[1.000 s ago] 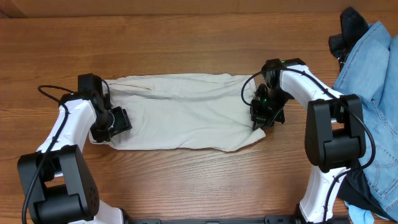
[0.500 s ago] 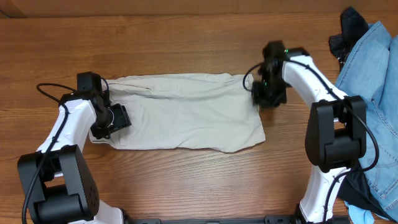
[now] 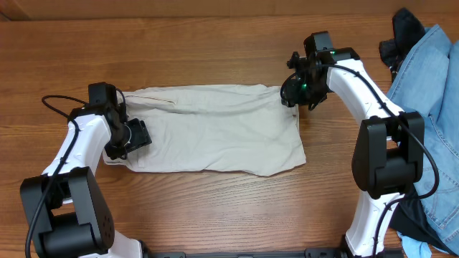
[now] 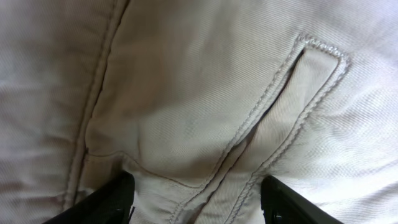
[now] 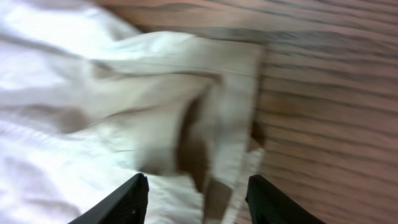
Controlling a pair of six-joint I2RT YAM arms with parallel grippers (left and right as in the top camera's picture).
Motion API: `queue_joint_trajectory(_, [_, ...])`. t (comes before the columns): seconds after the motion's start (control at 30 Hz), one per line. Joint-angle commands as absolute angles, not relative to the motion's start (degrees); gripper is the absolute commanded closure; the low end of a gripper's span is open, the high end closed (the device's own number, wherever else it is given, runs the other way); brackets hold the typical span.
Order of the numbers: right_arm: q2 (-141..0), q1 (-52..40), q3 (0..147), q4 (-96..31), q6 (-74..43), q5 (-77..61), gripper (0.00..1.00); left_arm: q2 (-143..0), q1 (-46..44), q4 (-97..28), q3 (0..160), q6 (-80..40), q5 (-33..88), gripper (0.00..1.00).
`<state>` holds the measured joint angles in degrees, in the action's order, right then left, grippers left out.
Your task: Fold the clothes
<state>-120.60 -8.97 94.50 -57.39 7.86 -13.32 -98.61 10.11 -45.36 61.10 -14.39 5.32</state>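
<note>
Pale beige cotton trousers [image 3: 215, 129]: soft, limp; pinch layered hem beneath right gripper [image 5: 196, 198], spread, empty; left gripper [image 4: 196, 194] likewise.

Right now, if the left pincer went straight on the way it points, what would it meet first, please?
The pale beige cotton trousers. The open left pincer points straight into the cloth, beside a stitched band. Nothing else lies between, though the remaining gap is hard to judge.

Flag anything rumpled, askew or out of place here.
The trousers lie mostly flat, but their corner under the right gripper is bunched and folded over itself. A denim garment sits heaped at the table's right edge.
</note>
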Motion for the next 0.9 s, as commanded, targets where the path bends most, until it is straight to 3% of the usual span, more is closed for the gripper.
queue_joint_trajectory(0.0, [-118.67, -8.67, 95.22, -56.82, 15.49, -20.12, 0.44, -99.33, 10.09, -44.93, 60.51, -14.06, 6.02, 0.32])
queue_joint_trajectory(0.17, [-118.69, -8.67, 95.22, -54.96, 17.85, -22.24, 0.39, -99.33, 10.09, -44.99, 60.51, -14.20, 6.02, 0.32])
queue_joint_trajectory(0.4, [-119.44, -8.67, 94.41, -52.58, 18.02, -22.28, 0.46, -99.33, 10.09, -45.19, 60.51, -14.35, 6.02, 0.32])
queue_joint_trajectory(0.47, [-119.90, -8.67, 94.06, -52.62, 18.04, -22.41, 0.52, -99.33, 10.09, -45.19, 60.51, -14.37, 6.04, 0.32])
queue_joint_trajectory(0.57, [-120.03, -8.67, 94.08, -52.42, 18.02, -22.41, 0.94, -99.33, 10.09, -45.17, 60.51, -14.35, 6.00, 0.32])
queue_joint_trajectory(0.7, [-120.01, -8.62, 94.32, -50.11, 14.98, -21.37, 0.96, -99.33, 10.09, -45.25, 60.51, -14.35, 6.00, 0.32])
queue_joint_trajectory(0.87, [-120.01, -7.38, 94.91, -44.21, 0.97, -7.51, 0.96, -99.33, 10.09, -45.36, 60.51, -14.35, 6.00, 0.32])
